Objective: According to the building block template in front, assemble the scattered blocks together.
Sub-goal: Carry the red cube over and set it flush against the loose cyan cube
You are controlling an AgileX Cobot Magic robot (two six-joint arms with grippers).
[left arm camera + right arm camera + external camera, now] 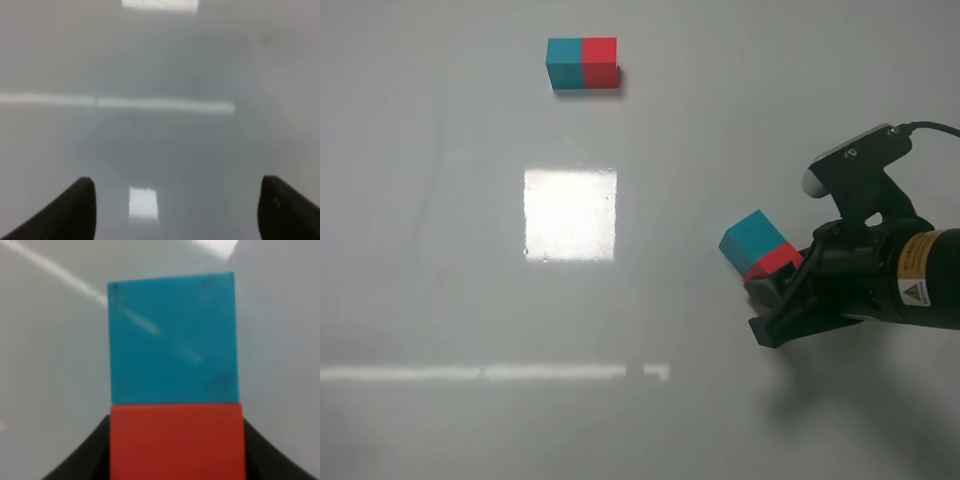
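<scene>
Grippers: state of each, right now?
Left gripper: open, empty.
Right gripper: shut on the red cube, with the teal cube flush against it.

template far, centre-left | loose blocks nearer, right (touching each other) | right end effector around one

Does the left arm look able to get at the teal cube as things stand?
Probably: the right gripper clamps only the red cube, leaving the teal cube exposed over bare table; the left gripper is open.
</scene>
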